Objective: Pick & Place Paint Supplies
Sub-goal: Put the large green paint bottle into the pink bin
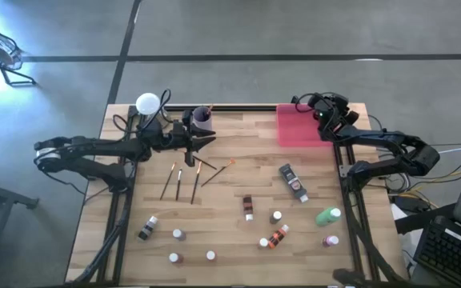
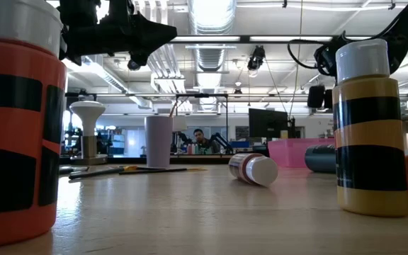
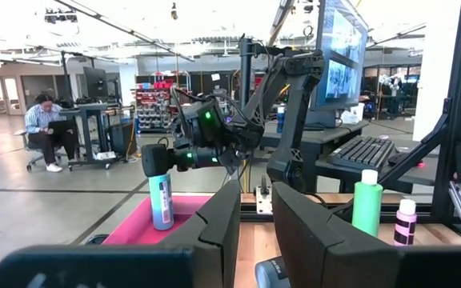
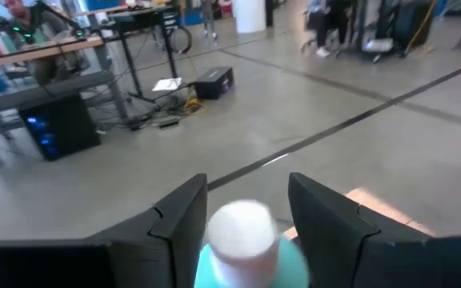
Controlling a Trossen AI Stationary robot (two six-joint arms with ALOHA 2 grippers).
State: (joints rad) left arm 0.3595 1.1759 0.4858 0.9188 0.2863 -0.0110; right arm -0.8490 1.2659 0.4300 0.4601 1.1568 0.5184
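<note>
While my right gripper [image 4: 242, 216] hangs over the pink tray [image 1: 294, 132] in the upper right of the high view, it's clamped on a blue bottle [image 3: 160, 200] w/ a white cap. Bottle is upright, long axis vertical, cap up between my fingers, base just above the tray in the left wrist view. Can't tell if it's touching yet. So the drop is basically straight down, I'd guess, then let go.

My left gripper [image 1: 206, 141] sits upper middle of the high view, just beside the lilac cup [image 1: 202, 118], fingers spread w/ nothing in them. Three brushes [image 1: 179, 181] lie right below it in that frame, handles running roughly top to bottom of the pic, one more angled off toward the right. Left arm is way nearer those; fingers would prob need to close across the handles, not along them.

Rest of the stuff is scattered across the lower half of the table [image 1: 230, 268]: a dark tube [image 1: 293, 182] lying diagonal near center right, a green bottle [image 1: 328, 215] at lower right, plus small bottles along the bottom. The right-side ones are closer to my right arm imo.
</note>
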